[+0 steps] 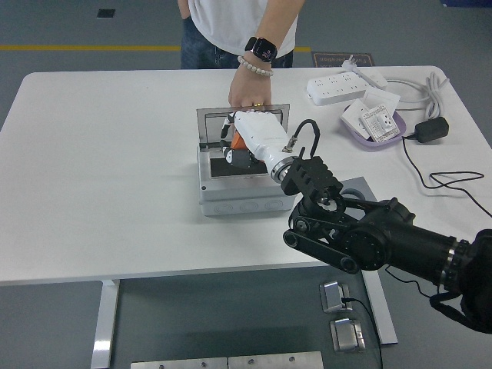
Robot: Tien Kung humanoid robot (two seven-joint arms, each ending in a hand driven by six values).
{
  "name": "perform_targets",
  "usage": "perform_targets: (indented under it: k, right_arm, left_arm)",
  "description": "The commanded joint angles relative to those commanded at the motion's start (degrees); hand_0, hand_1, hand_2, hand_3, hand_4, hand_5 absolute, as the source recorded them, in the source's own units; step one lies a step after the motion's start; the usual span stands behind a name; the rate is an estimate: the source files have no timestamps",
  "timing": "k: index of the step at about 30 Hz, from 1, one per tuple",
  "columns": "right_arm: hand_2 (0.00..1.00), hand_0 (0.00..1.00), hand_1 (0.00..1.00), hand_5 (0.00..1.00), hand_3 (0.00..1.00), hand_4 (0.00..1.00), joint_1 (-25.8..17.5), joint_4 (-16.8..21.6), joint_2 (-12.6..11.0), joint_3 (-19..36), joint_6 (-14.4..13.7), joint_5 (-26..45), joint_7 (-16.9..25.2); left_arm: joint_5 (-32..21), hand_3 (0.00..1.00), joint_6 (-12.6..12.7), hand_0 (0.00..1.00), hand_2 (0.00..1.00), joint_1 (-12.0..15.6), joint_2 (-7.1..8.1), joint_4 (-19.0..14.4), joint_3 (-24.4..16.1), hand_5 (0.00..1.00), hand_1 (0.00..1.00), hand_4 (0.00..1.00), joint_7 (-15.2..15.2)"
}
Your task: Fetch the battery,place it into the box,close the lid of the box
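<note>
A grey box stands open mid-table, its lid upright at the back. My right hand, white on a black arm, reaches in from the lower right and hangs over the box's opening. Its fingers are curled on an orange and black battery, held just above the box's dark inside. A person's hand rests on the lid's top edge, right behind my hand. My left arm is out of view.
A white power strip and a purple tray with white items lie at the back right. A black adapter and its cables trail along the right edge.
</note>
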Motion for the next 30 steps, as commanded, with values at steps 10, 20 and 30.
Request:
perform_targets:
  k: [10, 20, 30]
  right_arm:
    - [0.554, 0.567, 0.53, 0.527, 0.658, 0.787, -0.22, 0.57, -0.13, 0.68, -1.21, 1.47, 0.56]
    - [0.558, 0.567, 0.53, 0.553, 0.652, 0.805, -1.0, 3.34, -1.55, 3.49, -3.61, 5.17, 1.56]
    - [0.513, 0.442, 0.436, 0.55, 0.62, 0.784, -1.61, 10.58, -3.79, 8.33, -1.98, 2.53, -1.14]
  left_arm:
    - [0.22, 0.488, -0.08, 0.395, 0.528, -0.07, -0.03, 0.0, -0.11, 0.002, 0.599, 0.002, 0.09]
    - [0.14, 0.49, -0.09, 0.393, 0.529, -0.03, -0.18, 0.0, 0.04, 0.002, 0.597, 0.002, 0.2]
    - [0.04, 0.491, -0.22, 0.394, 0.529, 0.12, -0.38, 0.0, 0.32, 0.002, 0.598, 0.002, 0.29]
